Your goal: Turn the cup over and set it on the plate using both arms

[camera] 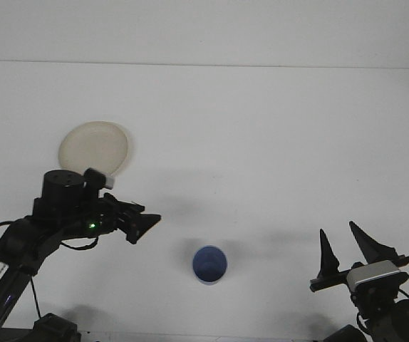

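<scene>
- Cup [209,264] near centre, nothing touching it.
- Plate [93,149] far left; left arm partly covers its near edge.
- Left gripper [142,225] open, empty.
- Right gripper [350,251] released, near right.

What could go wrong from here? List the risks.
1. The left gripper is beside the cup, not over it; a sideways approach could knock the cup over or push it away.
2. The left arm partly covers the plate, so it might bump the plate while moving.
3. The right gripper sits open far from the cup, so a two-arm handover needs a long reach.
</scene>
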